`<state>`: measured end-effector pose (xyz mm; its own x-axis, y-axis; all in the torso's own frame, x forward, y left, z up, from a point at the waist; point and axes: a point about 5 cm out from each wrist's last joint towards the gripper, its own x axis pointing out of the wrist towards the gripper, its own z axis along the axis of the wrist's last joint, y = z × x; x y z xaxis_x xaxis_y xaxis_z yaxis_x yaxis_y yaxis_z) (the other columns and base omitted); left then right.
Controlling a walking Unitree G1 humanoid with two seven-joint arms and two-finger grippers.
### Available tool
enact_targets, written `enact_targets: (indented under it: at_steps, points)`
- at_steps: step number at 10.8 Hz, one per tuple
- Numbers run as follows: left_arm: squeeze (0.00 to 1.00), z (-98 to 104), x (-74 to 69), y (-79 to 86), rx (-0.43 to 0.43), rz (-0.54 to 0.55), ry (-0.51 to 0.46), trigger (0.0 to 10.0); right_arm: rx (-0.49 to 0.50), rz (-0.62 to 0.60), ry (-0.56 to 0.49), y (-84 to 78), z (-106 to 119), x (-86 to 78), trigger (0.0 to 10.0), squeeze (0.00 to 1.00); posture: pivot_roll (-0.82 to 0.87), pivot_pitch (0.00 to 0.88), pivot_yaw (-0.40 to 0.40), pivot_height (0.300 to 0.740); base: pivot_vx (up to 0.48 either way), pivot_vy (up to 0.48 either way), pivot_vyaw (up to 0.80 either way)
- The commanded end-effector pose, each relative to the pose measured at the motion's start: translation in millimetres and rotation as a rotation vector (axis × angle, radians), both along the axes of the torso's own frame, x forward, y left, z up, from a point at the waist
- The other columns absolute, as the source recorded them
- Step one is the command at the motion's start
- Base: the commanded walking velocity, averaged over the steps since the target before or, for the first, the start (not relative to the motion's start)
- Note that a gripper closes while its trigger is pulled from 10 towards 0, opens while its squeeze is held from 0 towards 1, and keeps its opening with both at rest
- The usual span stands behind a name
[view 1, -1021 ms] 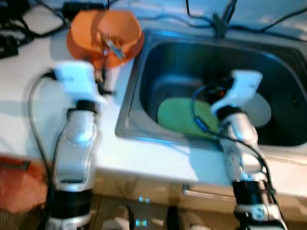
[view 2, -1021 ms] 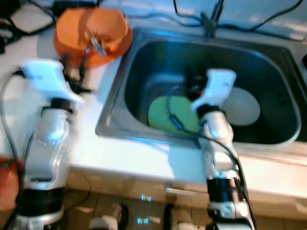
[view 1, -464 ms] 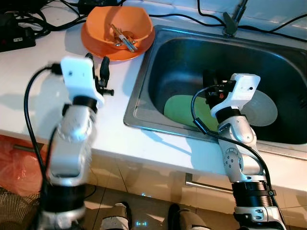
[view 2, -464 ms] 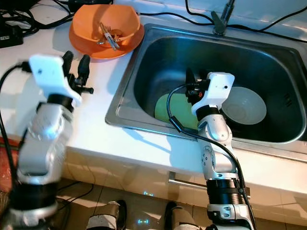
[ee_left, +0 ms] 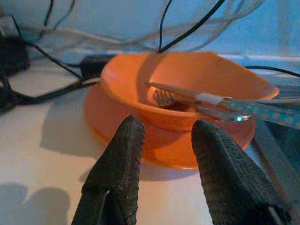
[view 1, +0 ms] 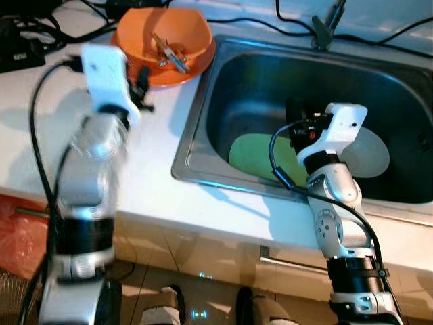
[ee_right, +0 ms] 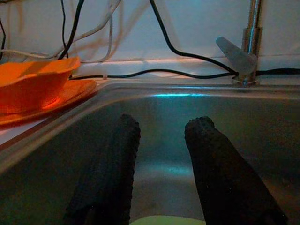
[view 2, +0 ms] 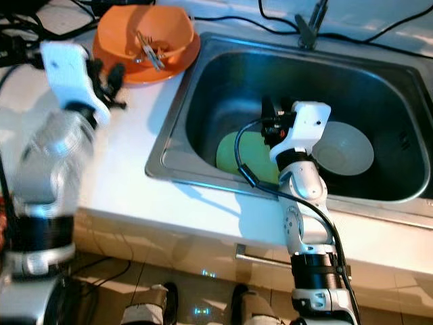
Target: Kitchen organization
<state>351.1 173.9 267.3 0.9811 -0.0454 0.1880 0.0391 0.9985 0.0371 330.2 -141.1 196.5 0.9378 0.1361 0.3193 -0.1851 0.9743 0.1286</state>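
Just ahead of the left gripper point(ee_left: 164, 159), fingers parted and empty: orange bowl point(ee_left: 187, 89), standing on an orange plate point(ee_left: 112, 126) on the white counter point(ee_left: 42, 154). Bowl wall near the fingertips, not yet touched. Inside the bowl: loose utensils point(ee_left: 201, 101), handles tilted and projecting past the rim on the sink side. Beyond the bowl: black cables point(ee_left: 51, 70) across the counter and up the wall.

Over the steel sink point(view 2: 203, 81), right gripper point(ee_right: 159, 173), fingers likewise apart, holding nothing. Below its fingertips, on the basin floor: green plate point(view 2: 238, 154), with a pale dish point(view 2: 348, 150) beside it on the far side of the wrist. Behind the basin: tap point(ee_right: 243, 47) and more cable.

Judged step: approach to the bowl for a rim or wall grasp.

Risks from this position:
- Fingertip contact low on the bowl wall: bowl pushed along the plate instead of gripped, or plate and bowl shoved together toward the cables.
- Lift with a tilt: utensils sliding out over the rim, onto the counter or into the sink.
- Closing across the projecting handles: handles levered, contents flicked out.
- Further travel past the bowl: fingers snagging a cable.
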Motion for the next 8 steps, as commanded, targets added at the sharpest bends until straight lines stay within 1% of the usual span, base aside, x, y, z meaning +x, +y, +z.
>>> enact_targets:
  at_steps: [1,2,3,4,5,7,8]
  points:
    - [0.00,-0.3,3.6,-1.2,-0.025,-0.014,0.035,10.0,-0.004,0.010,0.048,-0.7,-9.3,0.3,10.0,0.00,0.20,0.244,-0.039,0.740,0.000,0.000,0.00]
    - [0.00,1.8,6.7,-1.0,-0.029,-0.009,0.045,10.0,-0.017,0.006,0.030,-3.1,-3.5,1.5,10.0,0.00,0.20,0.241,-0.040,0.740,0.000,0.000,0.00]
    - [0.00,3.0,8.0,0.2,-0.037,-0.003,0.055,10.0,-0.043,-0.008,-0.008,-9.2,12.1,5.0,10.0,0.00,0.19,0.240,-0.043,0.740,0.000,0.000,0.00]
    - [0.00,1.7,9.1,2.9,-0.042,0.011,0.073,10.0,-0.069,-0.013,-0.060,-15.6,32.9,7.4,10.0,0.00,0.17,0.237,-0.051,0.740,0.000,0.000,0.00]
    - [0.00,1.2,8.7,4.5,-0.046,0.019,0.079,10.0,-0.077,-0.022,-0.080,-20.9,42.6,8.9,10.0,0.00,0.17,0.233,-0.054,0.740,0.000,0.000,0.00]
    - [0.00,0.3,8.0,2.8,-0.051,0.015,0.087,10.0,-0.106,-0.032,-0.082,-26.4,45.9,9.6,10.0,0.00,0.17,0.226,-0.058,0.740,0.000,0.000,0.00]
    - [0.00,-1.5,7.9,1.2,-0.054,0.012,0.099,10.0,-0.110,-0.027,-0.070,-27.2,43.2,10.7,10.0,0.00,0.17,0.220,-0.061,0.740,0.000,0.000,0.00]
